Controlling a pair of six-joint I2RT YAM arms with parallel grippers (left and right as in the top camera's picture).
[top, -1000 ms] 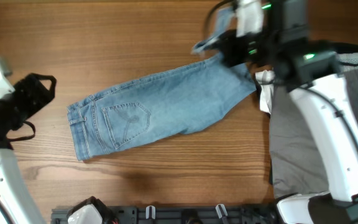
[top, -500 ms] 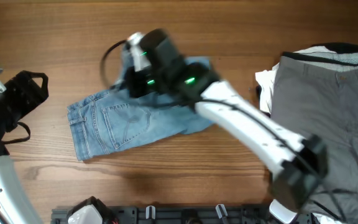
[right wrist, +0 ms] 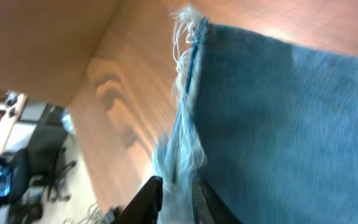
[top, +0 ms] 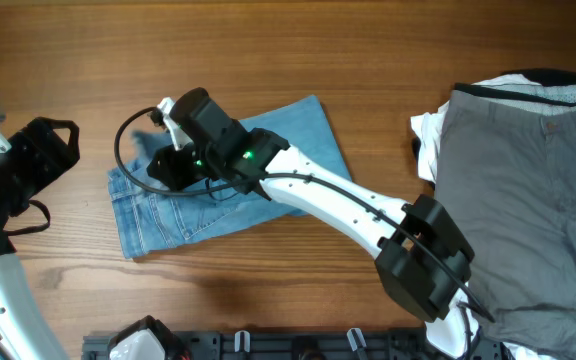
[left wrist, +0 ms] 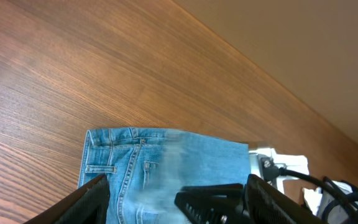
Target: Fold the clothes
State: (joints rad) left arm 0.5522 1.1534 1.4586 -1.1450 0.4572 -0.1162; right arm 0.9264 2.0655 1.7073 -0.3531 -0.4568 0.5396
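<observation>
The light-blue denim jeans [top: 268, 150] lie left of the table's middle, with the leg end folded back over the seat and pocket part. My right gripper [top: 166, 160] is over the waist end and is letting go of the frayed hem [right wrist: 182, 155] of the jeans. In the left wrist view the jeans [left wrist: 160, 162] lie ahead, with the right arm on them. My left gripper [left wrist: 179, 208] is open and empty; in the overhead view it [top: 43, 150] sits left of the jeans, apart from them. Grey trousers [top: 528, 180] lie at the right on a white garment [top: 426, 140].
My right arm [top: 348, 205] stretches across the table from the lower right to the jeans. A dark rail [top: 268, 345] with white parts runs along the front edge. Bare wooden tabletop [top: 88, 60] shows at the back left.
My right gripper has swung from the back right to the left with the jeans' hem, laying the leg over the seat part. The left arm has hardly moved.
</observation>
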